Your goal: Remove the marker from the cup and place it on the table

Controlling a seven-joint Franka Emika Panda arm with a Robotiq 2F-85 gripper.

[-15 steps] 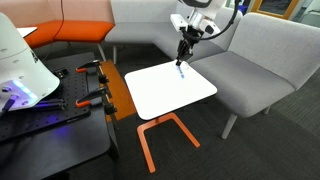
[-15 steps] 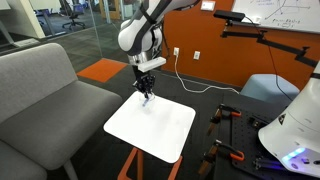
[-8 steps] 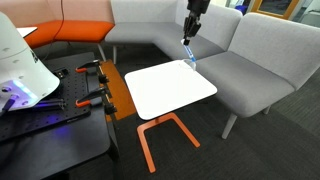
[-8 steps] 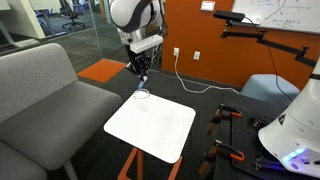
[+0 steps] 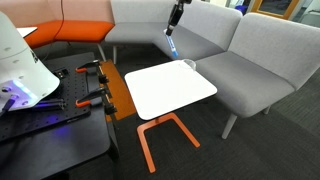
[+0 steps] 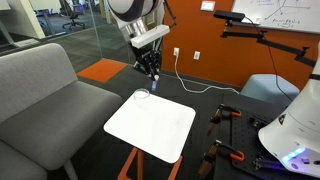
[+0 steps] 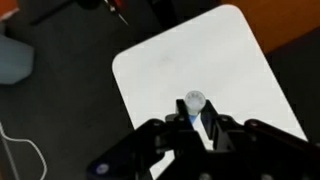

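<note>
Table [image 5: 165,92] stands in front of the sofa [image 5: 255,50], with the workbench [image 5: 50,125] at its side. Cup [image 5: 188,64] sits on the table at the corner toward the sofa. Gripper [image 5: 173,20] hangs above the table's far edge, close to the cup, with the marker [image 5: 170,31] clamped in it and pointing down.

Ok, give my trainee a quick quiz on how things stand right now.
1. True or false: the thin blue marker sits inside the small clear cup.
2. Where does the cup stand? A) the middle of the white square table B) a corner of that table C) the grey sofa
3. Fill in: the black Robotiq gripper, raised in the air, is shut on the ____.
Key: 1 false; 2 B; 3 marker.
</note>
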